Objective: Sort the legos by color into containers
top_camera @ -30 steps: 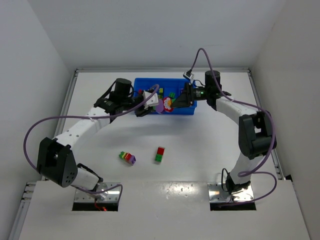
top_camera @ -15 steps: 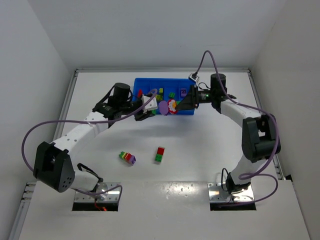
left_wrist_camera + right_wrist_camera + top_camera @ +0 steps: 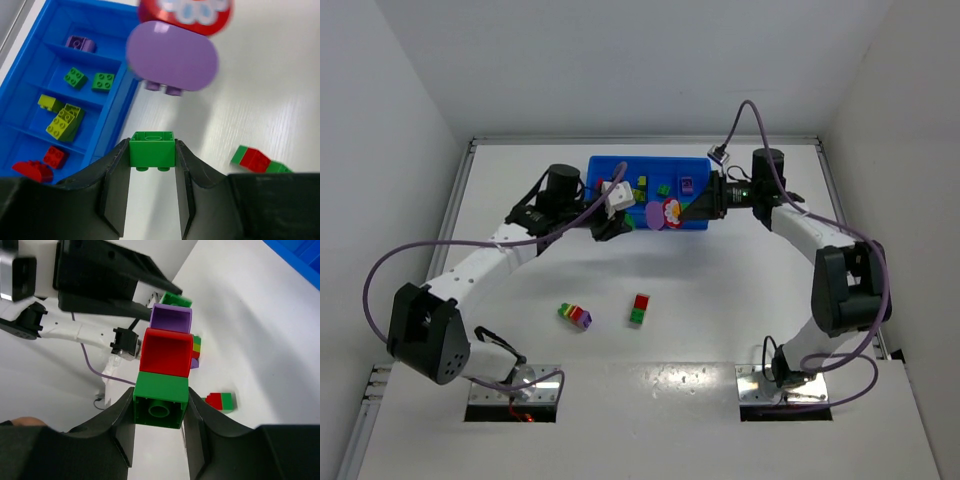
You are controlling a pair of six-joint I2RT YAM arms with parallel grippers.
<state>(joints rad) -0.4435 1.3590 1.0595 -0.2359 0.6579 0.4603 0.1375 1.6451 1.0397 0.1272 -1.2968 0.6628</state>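
Showing both tools facing each other at the near edge of the blue tray. The left tool is clamped on a single green brick, held by its sides between the dark fingers. The right tool grips a stack of three bricks by its green end, with red next and purple outermost; the purple end points toward the left tool, near its brick. The tray's compartments hold, in turn, a purple brick, green bricks, yellow-green bricks and red bricks. On the white surface, nearer the arm bases, lie a multicolour stack and, to its right, a red-and-green pair, well apart from the tray.
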